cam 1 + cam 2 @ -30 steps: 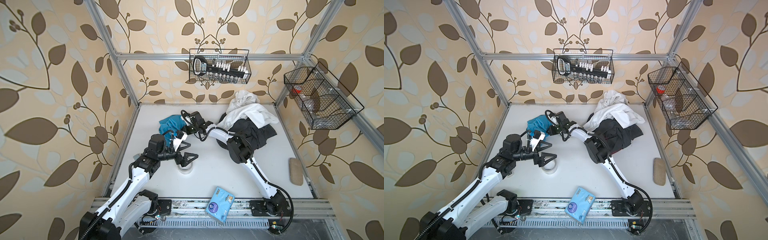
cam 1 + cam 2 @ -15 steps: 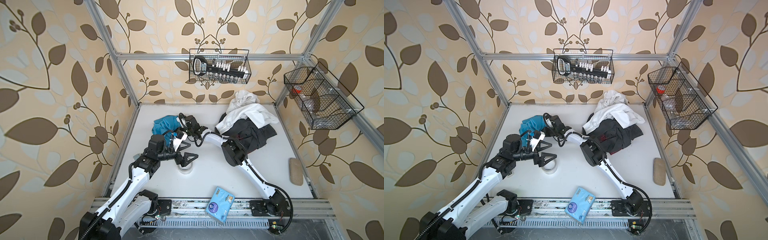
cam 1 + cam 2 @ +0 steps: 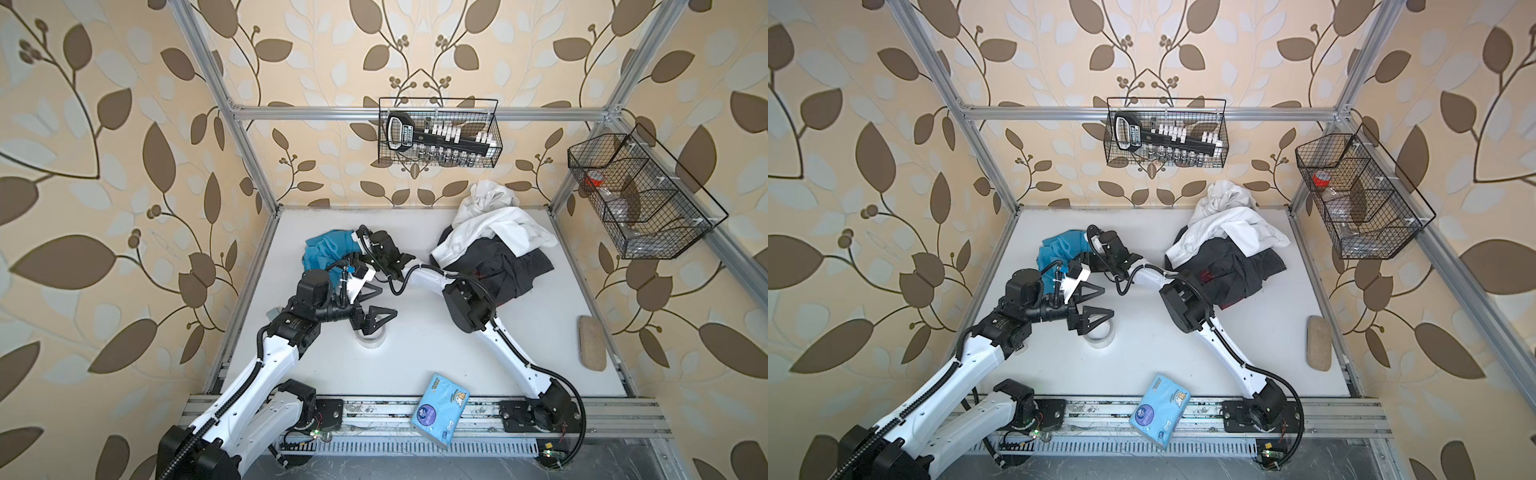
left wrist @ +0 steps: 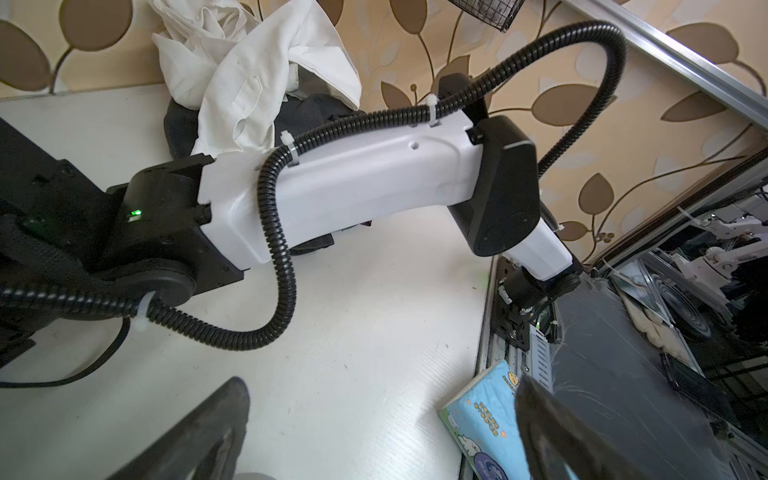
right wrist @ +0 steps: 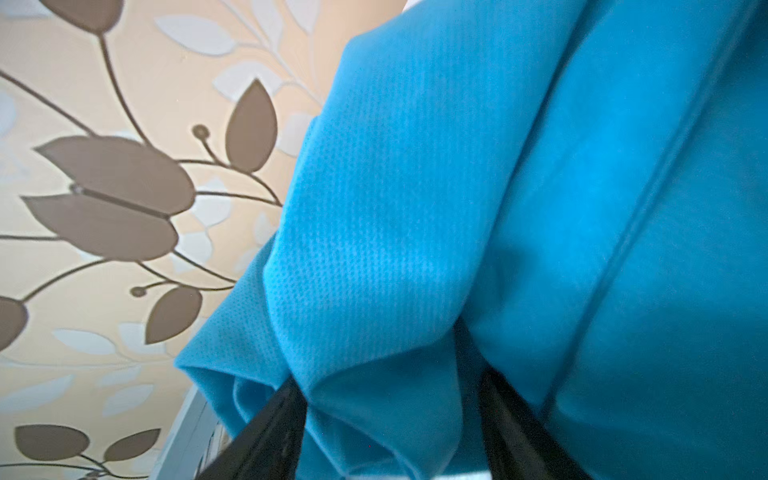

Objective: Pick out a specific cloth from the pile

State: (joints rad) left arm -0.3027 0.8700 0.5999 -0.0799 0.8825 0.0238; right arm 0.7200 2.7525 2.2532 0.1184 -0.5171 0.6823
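The cloth (image 3: pixel 324 249) (image 3: pixel 1059 248) is a crumpled turquoise garment lying on the white table at the back left, apart from the pile. It fills the right wrist view (image 5: pixel 415 208). My right gripper (image 3: pixel 348 258) (image 3: pixel 1086 259) (image 5: pixel 388 382) reaches across to it. Its jaws stand apart, open, with a loose fold of the cloth between them. The pile (image 3: pixel 494 245) (image 3: pixel 1225 245) (image 4: pixel 249 75), white shirts over dark clothing with a red patch, sits at the back right. My left gripper (image 3: pixel 376 302) (image 3: pixel 1096 303) (image 4: pixel 378 399) hovers open and empty near the table's middle.
A clear tape roll (image 3: pixel 370 336) (image 3: pixel 1100 337) lies under the left gripper. A blue tissue pack (image 3: pixel 440 409) (image 4: pixel 482 424) leans on the front rail. A beige oblong pad (image 3: pixel 592 343) lies at the right edge. Wire baskets (image 3: pixel 438 137) (image 3: pixel 640 195) hang on the back and right walls.
My right gripper carried the cloth further left, away from the pile, then spread its jaws from shut to apart. The left arm has stayed where it was.
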